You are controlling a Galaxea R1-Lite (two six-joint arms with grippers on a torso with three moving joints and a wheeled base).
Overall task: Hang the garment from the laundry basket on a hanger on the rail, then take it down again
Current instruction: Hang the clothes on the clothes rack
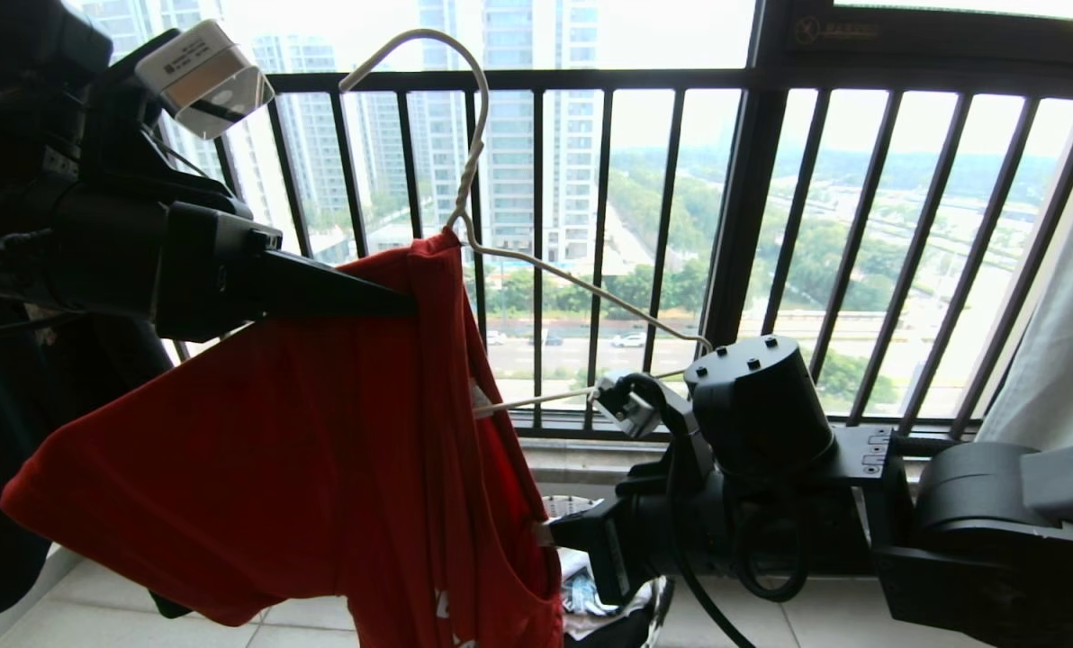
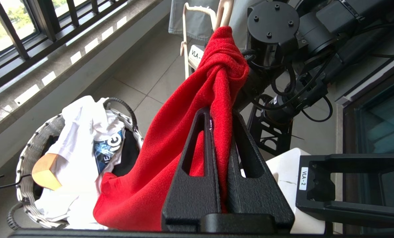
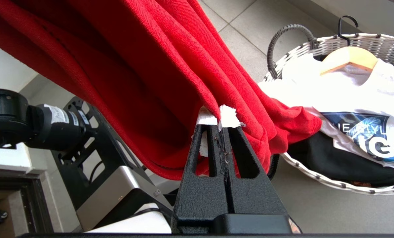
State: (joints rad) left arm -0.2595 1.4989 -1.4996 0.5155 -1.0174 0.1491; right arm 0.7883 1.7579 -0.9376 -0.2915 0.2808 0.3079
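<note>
The red garment point(image 1: 302, 450) hangs in mid-air in front of the window. My left gripper point(image 1: 410, 301) is shut on a bunch of its fabric near the neck point(image 2: 220, 110). The whitish wire hanger point(image 1: 478, 153) stands with its neck at the garment's collar. Its hook is up and free, and one bare arm sticks out to the right. My right gripper point(image 1: 545, 533) sits low at the garment's right edge, shut with red cloth nipped at its white-taped tips point(image 3: 221, 123). The laundry basket point(image 3: 349, 39) stands on the floor below. The rail is out of view.
In the basket point(image 2: 28, 155) lie a white printed T-shirt point(image 3: 349, 99), a black garment point(image 3: 332, 162) and a wooden hanger with a black hook point(image 3: 349, 58). The dark barred window railing point(image 1: 536, 225) is right behind. A pale garment point(image 1: 1059, 342) hangs at far right.
</note>
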